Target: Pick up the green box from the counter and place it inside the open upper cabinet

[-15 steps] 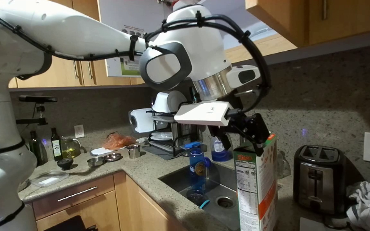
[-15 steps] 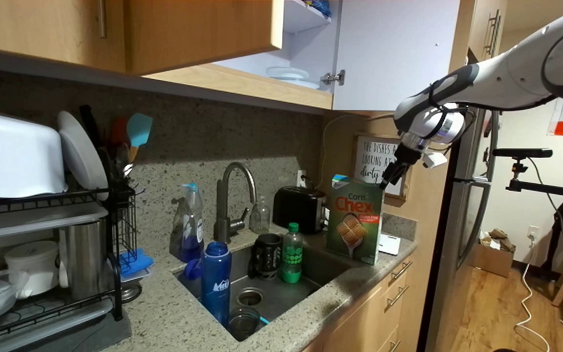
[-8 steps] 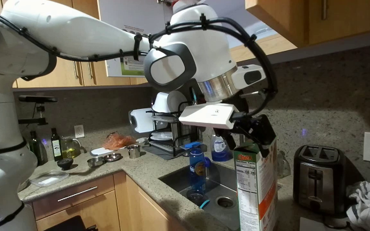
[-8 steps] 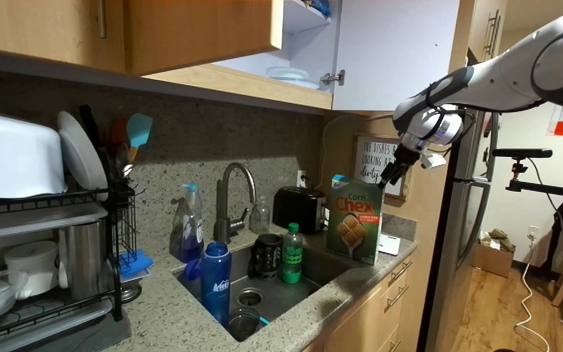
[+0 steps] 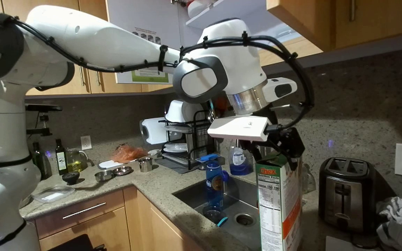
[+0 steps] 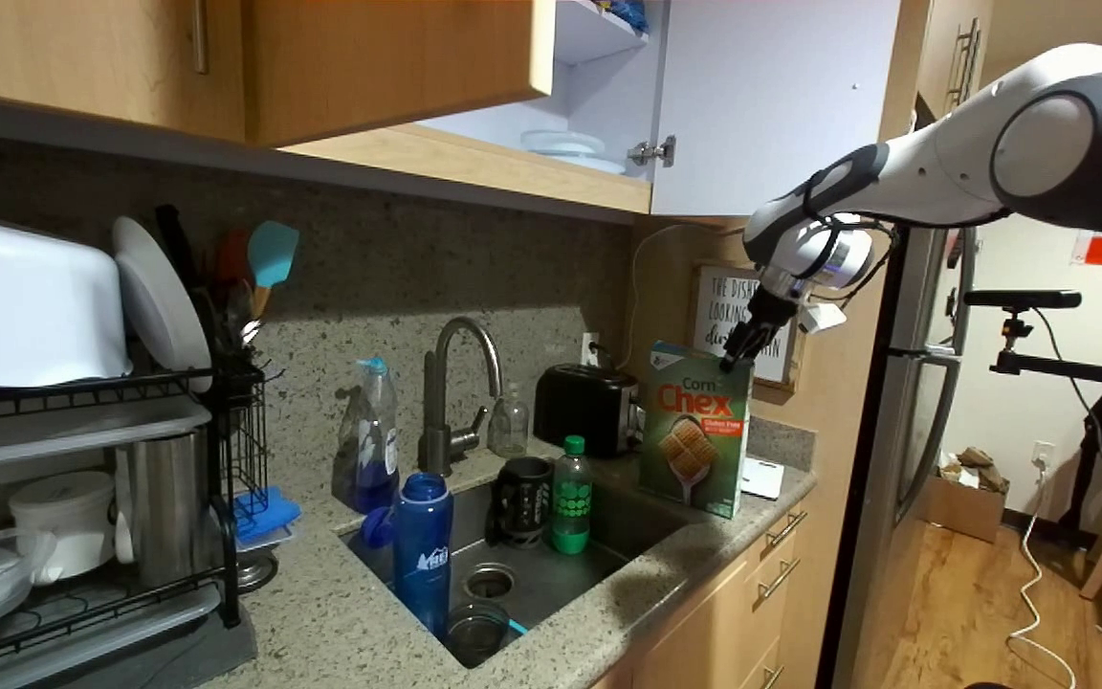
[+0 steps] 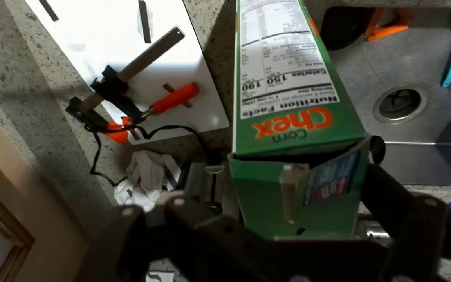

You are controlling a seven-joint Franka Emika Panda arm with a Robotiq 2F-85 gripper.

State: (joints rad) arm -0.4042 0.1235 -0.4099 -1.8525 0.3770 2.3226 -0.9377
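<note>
Blk gripper [image 5: 276,163], tilted down, jaws spread wide, holding nothing. The green box [image 7: 288,86] stands upright under it, top btwn the jaws: in the wrist view we see a gap on the left; on the right we can't tell if the jaw touches. In an exterior view the box is on the grey granite counter [image 6: 321,612], at the right end of the sink [image 6: 561,574], w/ a blk toaster [image 6: 582,410] behind it, to the left. A green bottle [image 6: 571,507] & blue bottle [image 6: 424,565] are in the sink. Up high, far side: open upper cabinet [image 6: 474,158] w/ dishes [image 6: 562,145] inside.
</note>
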